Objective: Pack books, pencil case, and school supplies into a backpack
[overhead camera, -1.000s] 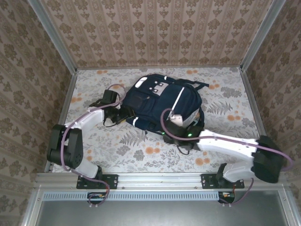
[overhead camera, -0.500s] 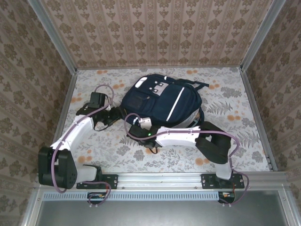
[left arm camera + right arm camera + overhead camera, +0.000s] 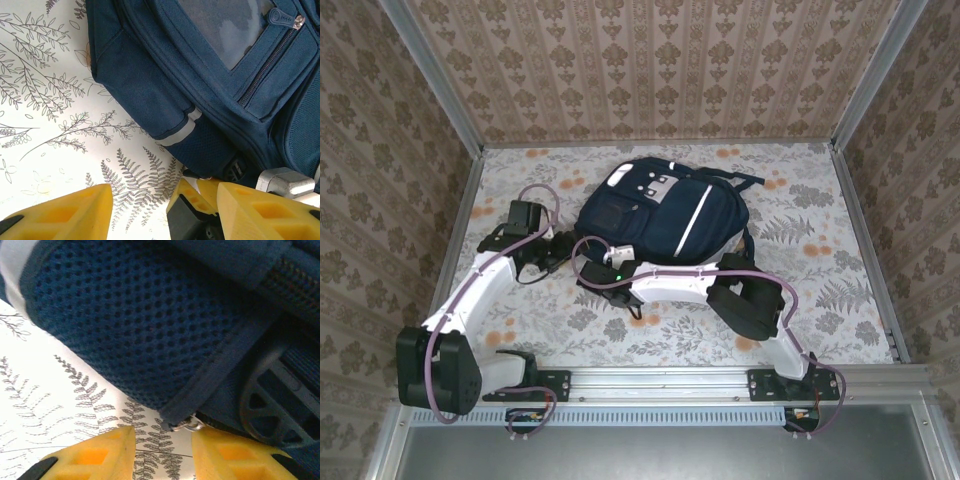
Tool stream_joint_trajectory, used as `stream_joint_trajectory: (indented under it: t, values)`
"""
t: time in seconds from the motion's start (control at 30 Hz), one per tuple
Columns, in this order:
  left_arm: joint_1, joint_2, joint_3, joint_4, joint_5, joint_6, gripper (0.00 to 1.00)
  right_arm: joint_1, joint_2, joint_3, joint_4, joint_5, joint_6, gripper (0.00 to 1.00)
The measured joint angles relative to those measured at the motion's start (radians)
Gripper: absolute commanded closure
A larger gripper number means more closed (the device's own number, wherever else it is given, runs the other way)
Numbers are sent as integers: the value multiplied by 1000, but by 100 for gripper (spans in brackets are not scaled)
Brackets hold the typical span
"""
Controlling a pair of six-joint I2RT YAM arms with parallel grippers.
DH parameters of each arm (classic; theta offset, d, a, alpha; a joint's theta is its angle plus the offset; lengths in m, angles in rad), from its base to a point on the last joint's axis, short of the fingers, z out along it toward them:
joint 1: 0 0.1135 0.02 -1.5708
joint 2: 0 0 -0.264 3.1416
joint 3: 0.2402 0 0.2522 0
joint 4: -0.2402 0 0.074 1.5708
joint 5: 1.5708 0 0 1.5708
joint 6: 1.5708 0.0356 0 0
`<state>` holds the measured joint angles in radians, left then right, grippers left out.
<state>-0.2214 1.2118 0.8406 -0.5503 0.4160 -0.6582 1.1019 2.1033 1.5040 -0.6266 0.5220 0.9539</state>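
Left gripper [image 3: 164, 201], fingers wide apart, faces the backpack [image 3: 165, 75] just ahead; right gripper [image 3: 163, 436] (fingers narrowly apart) has a zip pull [image 3: 181, 426] at its fingertips.

**A:** how's the backpack [image 3: 660, 220] sitting?

**B:** flat, front up, mid floral table [image 3: 800, 210], top end toward the right. Navy, 1 white stripe [image 3: 692, 222], patches [image 3: 655, 185] near the far side, mesh side pocket [image 3: 135, 325] at the near-left corner. Front zipper [image 3: 270, 55] looks closed.
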Motion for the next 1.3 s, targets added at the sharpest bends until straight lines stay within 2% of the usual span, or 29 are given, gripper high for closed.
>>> stream_joint_trajectory:
  t: [0.27,0.37,0.53,0.63,0.9,1.3]
  values:
    - [0,-2,-10,0,4,0,41,-9,0,0,-1,3,21,58]
    - [0,-3,-11,0,6,0,41,-19,2,0,3,4,23,60]
    - [0,-15,-16,0,8,-1,41,-32,26,6,6,11,29,87]
    - [0,-17,-17,0,8,-1,41,-35,29,6,6,21,38,100]
    - [-22,-12,-63,50,37,-42,41,-34,6,-25,42,25,40,100]
    - [-137,153,-134,341,78,-218,44,-32,-134,-153,159,-48,11,100]
